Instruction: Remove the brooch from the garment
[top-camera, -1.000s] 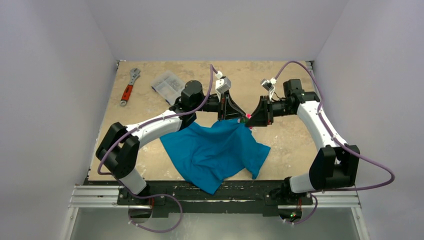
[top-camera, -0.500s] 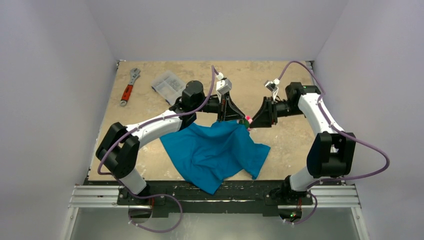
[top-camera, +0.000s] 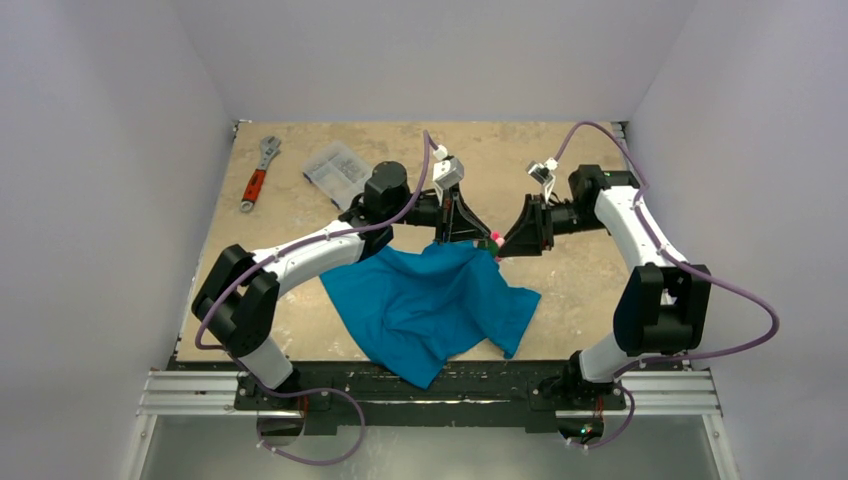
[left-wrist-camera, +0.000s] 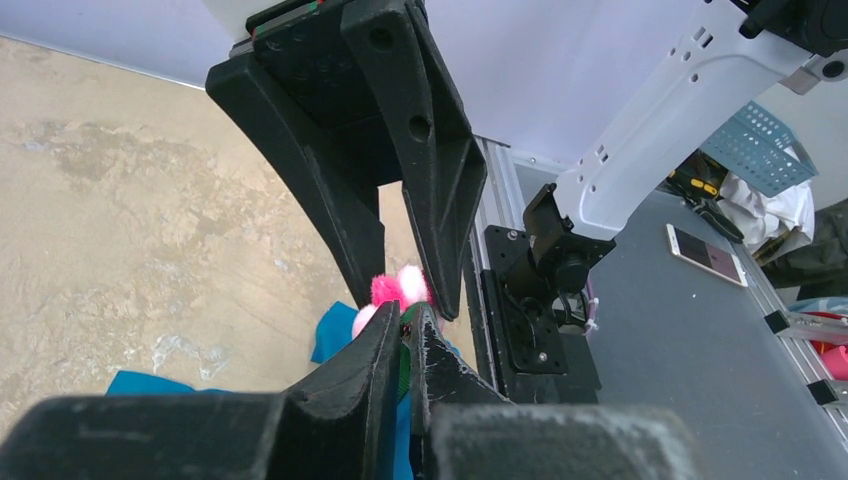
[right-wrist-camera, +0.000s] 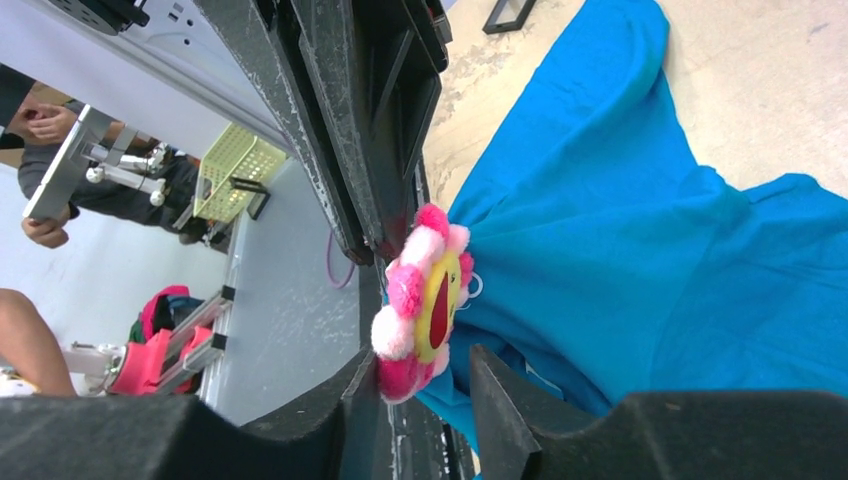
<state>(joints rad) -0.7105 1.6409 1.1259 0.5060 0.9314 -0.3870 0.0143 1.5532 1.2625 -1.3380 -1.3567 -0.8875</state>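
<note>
Between right claw (right-wrist-camera: 424, 372) tips: brooch (right-wrist-camera: 428, 295), jaws parted | left claw (left-wrist-camera: 408, 326) pinched on garment (right-wrist-camera: 600, 250) beside it

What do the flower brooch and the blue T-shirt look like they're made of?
Brooch: fuzzy pink pom-pom petals round a smooth yellow centre, so probably plush or felt. T-shirt: soft, matte knit cloth, likely cotton jersey, since it drapes in loose folds.

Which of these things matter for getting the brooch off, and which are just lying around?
In use: flower brooch, teal T-shirt, left end effector, right end effector.
Lying about: red-handled adjustable wrench, clear plastic box.
</note>
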